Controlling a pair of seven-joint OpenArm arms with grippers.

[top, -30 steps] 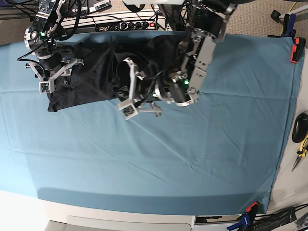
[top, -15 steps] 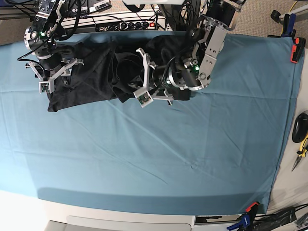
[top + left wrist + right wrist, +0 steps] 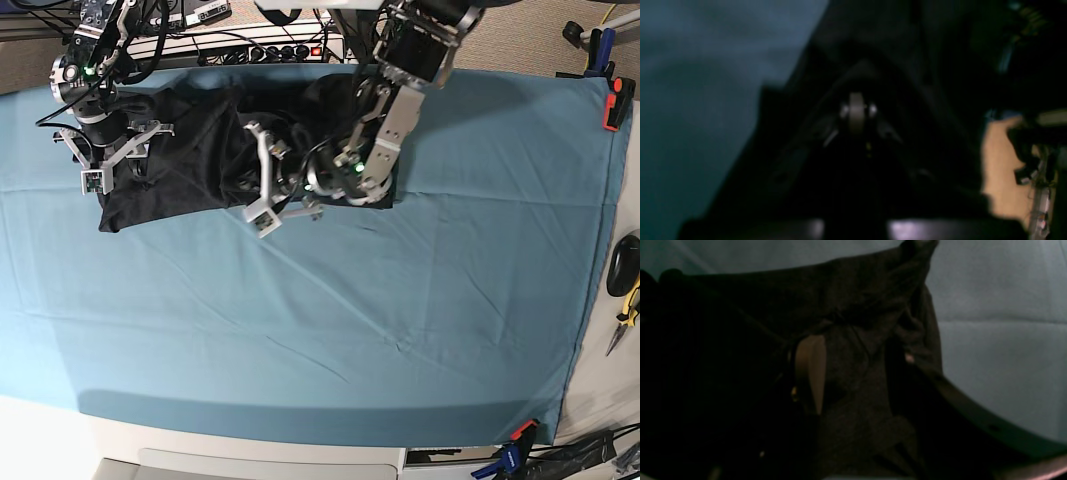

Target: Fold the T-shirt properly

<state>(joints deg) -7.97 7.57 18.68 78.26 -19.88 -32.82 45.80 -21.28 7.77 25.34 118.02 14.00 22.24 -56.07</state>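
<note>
The dark T-shirt (image 3: 190, 160) lies bunched along the table's far edge, plain side up. My right gripper (image 3: 122, 155) hovers above its left part with jaws spread. In the right wrist view a beige pad (image 3: 810, 373) and a dark finger stand apart, with wrinkled shirt cloth (image 3: 853, 306) between them. My left gripper (image 3: 260, 178) is shut over the shirt's crumpled middle, at its front edge. The left wrist view is dark and blurred and shows mostly black cloth (image 3: 907, 50) beside teal cloth (image 3: 706, 100).
The teal table cloth (image 3: 320, 330) covers most of the table. A power strip with cables (image 3: 270, 48) runs behind the shirt. An orange clamp (image 3: 617, 103) holds the far right corner. Hand tools (image 3: 625, 290) lie off the right edge.
My left arm swung up and right over the shirt, then back left and down to the shirt's front edge, jaws staying shut. The right arm has not moved.
</note>
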